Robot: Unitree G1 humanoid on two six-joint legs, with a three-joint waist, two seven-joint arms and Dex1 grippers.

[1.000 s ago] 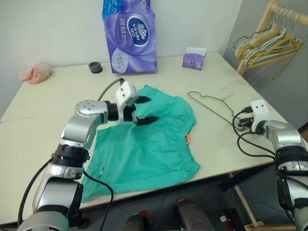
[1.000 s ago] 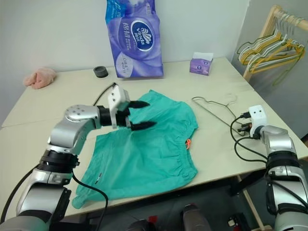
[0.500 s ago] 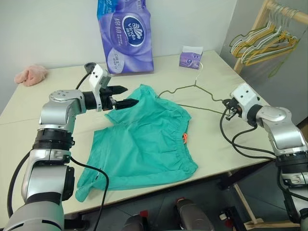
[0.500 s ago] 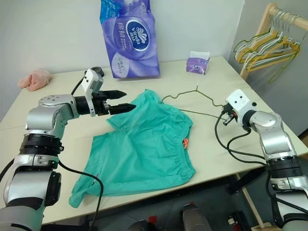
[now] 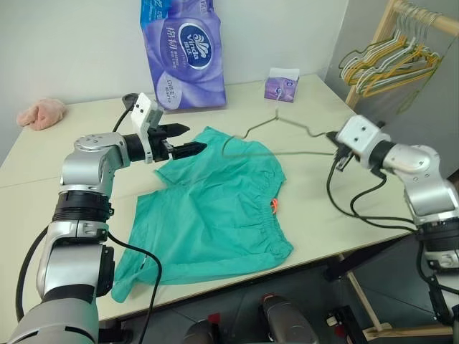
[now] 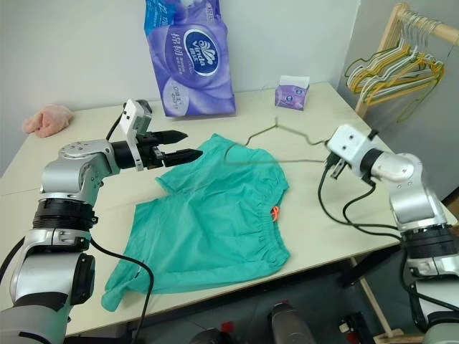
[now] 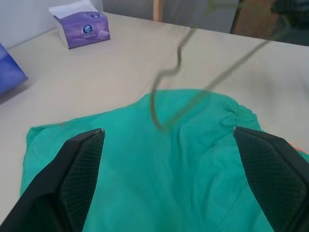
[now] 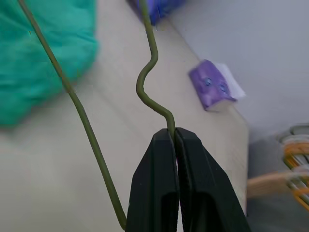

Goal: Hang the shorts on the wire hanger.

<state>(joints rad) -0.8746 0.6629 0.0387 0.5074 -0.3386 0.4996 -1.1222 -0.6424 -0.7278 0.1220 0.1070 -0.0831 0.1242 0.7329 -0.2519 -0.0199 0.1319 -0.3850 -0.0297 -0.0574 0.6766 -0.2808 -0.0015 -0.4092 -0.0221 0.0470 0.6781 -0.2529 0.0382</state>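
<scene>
Table (image 5: 337, 215) first: I see it carrying everything, with the shorts (image 5: 215, 215) spread flat across its middle, waistband toward my 3 o'clock and legs toward 9. Nothing is threaded through them, so the hanging itself is not yet begun. Behind them at 12 o'clock stands a purple tissue-roll pack (image 5: 183, 50), a small tissue box (image 5: 281, 84) at 1 o'clock, a pink cloth lump (image 5: 41, 113) far off at 10, and a rack of spare hangers (image 5: 387, 61) off the table at 2. My left gripper (image 5: 185, 140) hovers just over the far leg corner of the shorts at 11 o'clock, its two fingers spread wide and gripping nothing. My right gripper (image 8: 173, 140) is clenched on the wire hanger (image 5: 276, 136), pinching the wire near one end, and holds it in the air so it reaches across toward the shorts' far edge. By my reckoning the hanger pickup is done; feeding the shorts onto it remains.
</scene>
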